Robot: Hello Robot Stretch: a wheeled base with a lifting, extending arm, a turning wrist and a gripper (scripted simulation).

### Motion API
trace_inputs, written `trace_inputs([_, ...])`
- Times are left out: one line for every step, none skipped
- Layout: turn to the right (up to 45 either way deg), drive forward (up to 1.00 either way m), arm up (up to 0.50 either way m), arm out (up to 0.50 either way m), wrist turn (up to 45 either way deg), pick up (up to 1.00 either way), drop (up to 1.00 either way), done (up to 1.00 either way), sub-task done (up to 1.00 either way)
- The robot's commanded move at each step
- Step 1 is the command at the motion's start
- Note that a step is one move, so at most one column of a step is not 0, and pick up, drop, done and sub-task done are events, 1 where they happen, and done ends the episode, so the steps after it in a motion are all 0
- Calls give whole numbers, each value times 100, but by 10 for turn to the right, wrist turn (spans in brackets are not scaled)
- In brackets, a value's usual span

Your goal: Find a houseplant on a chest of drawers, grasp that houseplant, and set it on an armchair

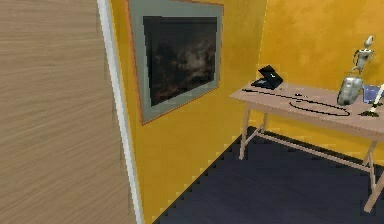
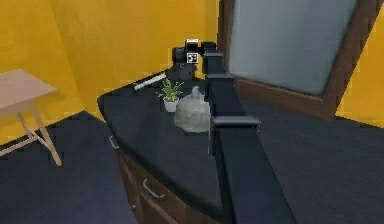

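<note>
A small green houseplant [image 2: 171,94] in a pale pot stands on the dark top of a chest of drawers [image 2: 140,125] in the arm side view. A grey rounded jug [image 2: 193,111] stands beside it, toward the arm. My arm's dark bar [image 2: 235,150] reaches over the chest. The gripper [image 2: 172,72] sits at its far end, just above and behind the plant, with the two white marker squares [image 2: 196,46] at the top. I cannot tell whether the gripper holds anything.
A pale wooden table [image 1: 300,104] against the yellow wall carries a black device [image 1: 268,79], a cable, a statuette [image 1: 352,72] and a cup; its corner [image 2: 20,90] also shows here. There is a wooden door [image 1: 50,120], a framed painting [image 1: 180,60] and a large framed pane [image 2: 290,45].
</note>
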Motion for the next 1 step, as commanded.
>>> trace_inputs([0,0,0,0,300,0,0,0,0])
